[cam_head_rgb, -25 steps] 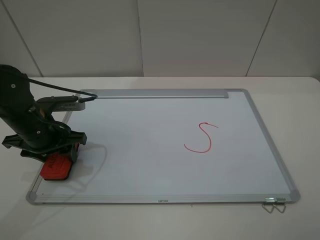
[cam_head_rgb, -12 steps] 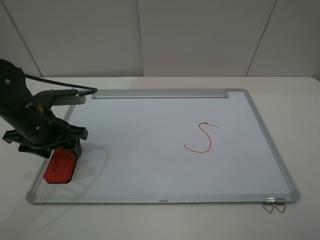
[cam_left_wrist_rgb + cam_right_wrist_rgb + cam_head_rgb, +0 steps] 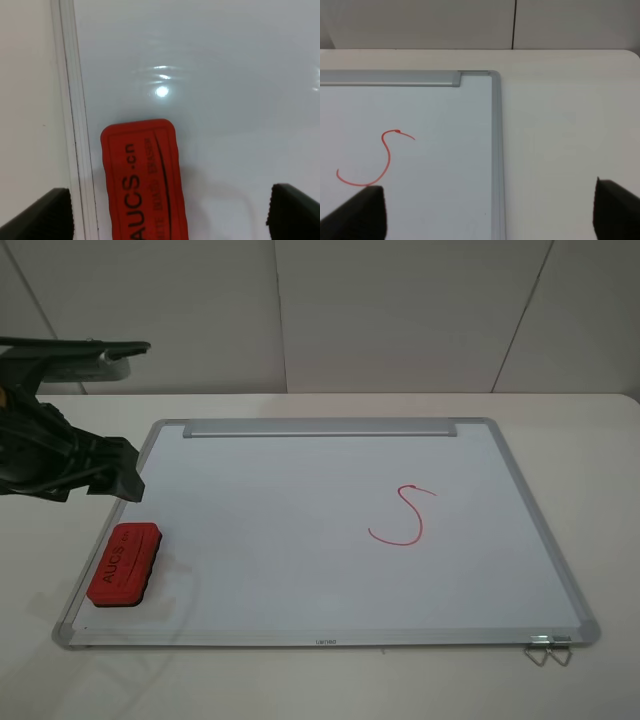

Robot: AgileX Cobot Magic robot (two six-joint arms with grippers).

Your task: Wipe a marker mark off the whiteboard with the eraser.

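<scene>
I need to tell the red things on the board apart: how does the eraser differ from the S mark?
The eraser is a solid rounded block with black lettering; the red S is only a thin drawn line. The eraser lies by the whiteboard's left frame near the front corner; the S sits right of centre. The eraser casts a shadow; the S is flat. Both are red and on the board.

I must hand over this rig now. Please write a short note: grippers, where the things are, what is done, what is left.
Left gripper: open, above the eraser, not touching it.
Right gripper: open, empty, over the right edge of the whiteboard.
Eraser: lies flat on the board's near-left corner, red side up.
Marks: only a red "S" shows on the board; no "R" is visible.
Done: the "R" appears wiped off and the eraser is set down.
Left: probably nothing; check the board for faint traces.
</scene>
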